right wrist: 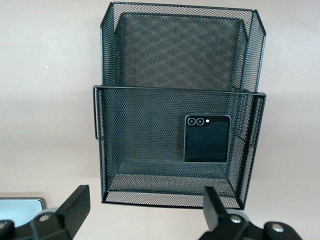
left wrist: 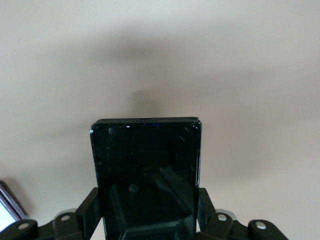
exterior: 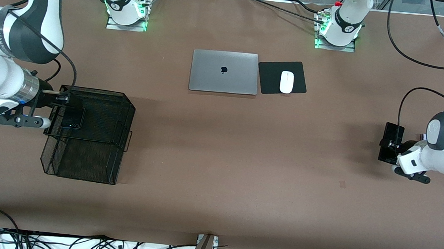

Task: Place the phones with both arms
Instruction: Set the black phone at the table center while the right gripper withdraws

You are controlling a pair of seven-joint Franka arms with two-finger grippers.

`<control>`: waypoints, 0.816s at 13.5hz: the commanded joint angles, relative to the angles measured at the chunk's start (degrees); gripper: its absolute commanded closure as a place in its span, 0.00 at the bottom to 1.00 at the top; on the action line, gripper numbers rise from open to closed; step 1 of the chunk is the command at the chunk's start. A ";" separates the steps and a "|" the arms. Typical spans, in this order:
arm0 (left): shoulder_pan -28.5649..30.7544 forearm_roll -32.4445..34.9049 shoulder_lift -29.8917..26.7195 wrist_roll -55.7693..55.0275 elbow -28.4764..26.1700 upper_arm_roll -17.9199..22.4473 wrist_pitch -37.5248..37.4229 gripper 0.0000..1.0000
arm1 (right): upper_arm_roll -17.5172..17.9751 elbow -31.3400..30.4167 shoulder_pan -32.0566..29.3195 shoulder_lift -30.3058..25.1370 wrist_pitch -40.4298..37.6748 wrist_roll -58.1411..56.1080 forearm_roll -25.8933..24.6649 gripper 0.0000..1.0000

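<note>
Laptop (exterior: 223, 72) mid-table; mouse (exterior: 286, 82) on pad (exterior: 282, 77) just beside it, at 3 o'clock. Mesh basket (exterior: 86, 134) at 8 o'clock from laptop, toward right arm's end. Folded phone (right wrist: 207, 138) in basket. Long phone (left wrist: 146, 175) at 4 o'clock, toward left arm's end.

Long black phone (left wrist: 146, 175) cut off at lower edge of left wrist view. Folded phone (exterior: 72, 118) veiled by mesh basket (exterior: 96, 158) at front view's left.

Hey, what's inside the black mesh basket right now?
One squarish black folded phone lies in the mesh basket, camera dots showing. Nothing else shows through the mesh there; its other compartment looks bare.
</note>
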 commanded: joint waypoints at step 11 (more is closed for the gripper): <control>-37.63 -19.64 12.02 -47.84 4.69 0.63 34.79 0.89 | 0.31 1.09 3.85 -0.66 -0.86 4.36 -0.41 0.00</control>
